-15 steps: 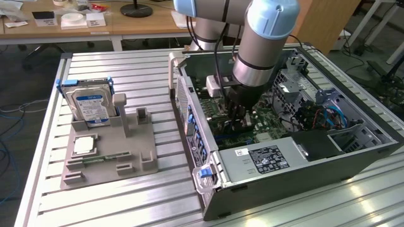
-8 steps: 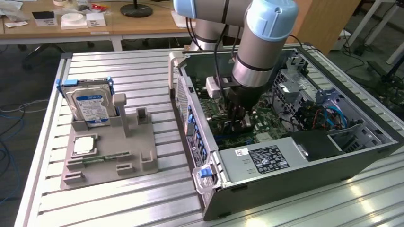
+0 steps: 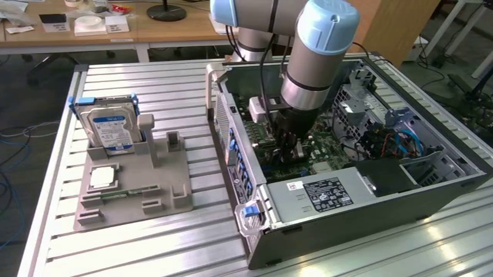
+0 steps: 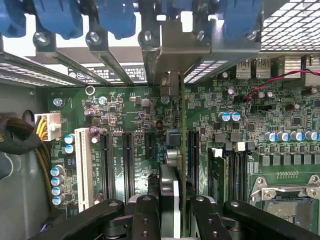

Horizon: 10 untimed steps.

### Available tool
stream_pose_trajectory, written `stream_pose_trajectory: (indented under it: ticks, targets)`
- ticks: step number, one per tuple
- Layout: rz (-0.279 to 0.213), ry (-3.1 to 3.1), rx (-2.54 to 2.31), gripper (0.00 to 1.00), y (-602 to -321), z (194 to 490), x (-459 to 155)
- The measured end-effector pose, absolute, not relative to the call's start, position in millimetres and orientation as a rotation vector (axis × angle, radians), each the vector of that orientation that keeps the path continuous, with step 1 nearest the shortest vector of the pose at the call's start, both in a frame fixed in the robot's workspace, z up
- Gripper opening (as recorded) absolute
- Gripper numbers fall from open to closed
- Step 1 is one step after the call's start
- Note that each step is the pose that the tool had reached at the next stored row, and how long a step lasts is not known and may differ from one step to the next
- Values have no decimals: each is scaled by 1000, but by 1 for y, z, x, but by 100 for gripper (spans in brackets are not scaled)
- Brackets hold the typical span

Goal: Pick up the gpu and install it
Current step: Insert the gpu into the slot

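My gripper (image 3: 290, 145) reaches down inside the open computer case (image 3: 370, 225), over the green motherboard (image 3: 331, 151). In the wrist view its black fingers (image 4: 145, 220) are shut on the gpu (image 4: 170, 190), which I see edge-on as a thin upright card running away from me. The card's silvery bracket (image 4: 170, 82) reaches the case's rear slot panel under the blue clips (image 4: 117, 17). The card stands just above the board, beside the long black expansion slots (image 4: 192, 155). Whether its edge sits in a slot is hidden.
A grey holder (image 3: 131, 190) on the slatted table at the exterior view's left carries a silver hard drive (image 3: 112, 130), a small chip (image 3: 104, 176) and a memory stick (image 3: 123, 193). The power supply (image 3: 324, 193) and drive bays crowd the case's near side.
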State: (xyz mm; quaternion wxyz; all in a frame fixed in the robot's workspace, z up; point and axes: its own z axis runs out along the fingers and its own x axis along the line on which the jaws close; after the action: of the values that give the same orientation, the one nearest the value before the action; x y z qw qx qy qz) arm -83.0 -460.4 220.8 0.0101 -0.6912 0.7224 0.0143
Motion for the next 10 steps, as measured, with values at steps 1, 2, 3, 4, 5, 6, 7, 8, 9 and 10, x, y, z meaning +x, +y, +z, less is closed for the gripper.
stream_pose_trajectory:
  ticks: [1, 2, 3, 4, 5, 6, 7, 8, 9, 10]
  targets:
    - [45, 2255, -2158, 28, -460, 221, -83]
    - [45, 2255, -2158, 28, -460, 221, -83]
    - [45, 2255, -2158, 28, -460, 221, -83]
    - [45, 2255, -2158, 28, -460, 221, -83]
    - [45, 2255, -2157, 28, -460, 221, -83]
    - [48, 2253, -2155, 29, -460, 220, -83]
    - [48, 2253, -2155, 29, -460, 221, -83]
    - [47, 2254, -2156, 29, -460, 222, -83]
    - [46, 2255, -2156, 35, -460, 223, -83]
    - [46, 2254, -2156, 35, -460, 225, -83]
